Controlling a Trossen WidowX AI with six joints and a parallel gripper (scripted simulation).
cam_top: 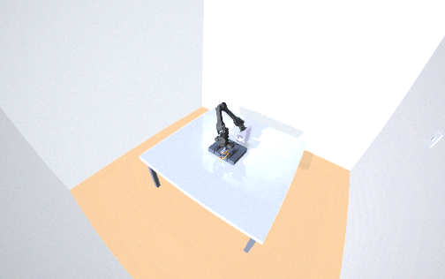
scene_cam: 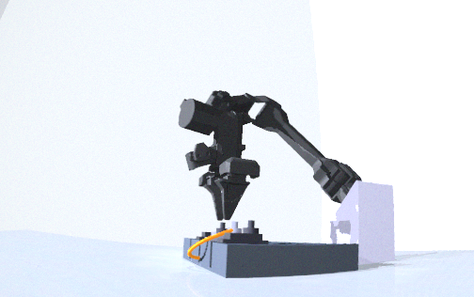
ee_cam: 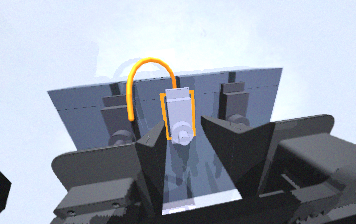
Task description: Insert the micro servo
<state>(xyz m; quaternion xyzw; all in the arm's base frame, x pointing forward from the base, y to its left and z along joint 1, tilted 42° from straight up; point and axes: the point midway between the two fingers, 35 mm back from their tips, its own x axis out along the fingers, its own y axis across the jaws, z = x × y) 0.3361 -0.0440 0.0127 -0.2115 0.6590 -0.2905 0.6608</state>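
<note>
The pale micro servo (ee_cam: 179,111) (scene_cam: 234,226) sits in the orange-outlined pocket (ee_cam: 162,116) of the dark deck (ee_cam: 80,110) (scene_cam: 282,258) (cam_top: 237,155), with its output shaft pointing up. Its orange cable (ee_cam: 146,64) (scene_cam: 201,242) arcs out of the pocket over the deck's edge and comes down on the deck's left side. My gripper (ee_cam: 183,122) (scene_cam: 226,217) (cam_top: 224,147) hangs just above the servo. Its fingers stand apart on either side of the servo and do not touch it. Whether the ears lie flat on the deck I cannot tell.
Two dark servos (ee_cam: 117,117) (ee_cam: 234,102) stand in the deck on either side of the pocket. A pale lavender block (scene_cam: 373,221) (cam_top: 244,132) stands behind the deck, by the arm's base. The deck rests on a white table (cam_top: 247,190).
</note>
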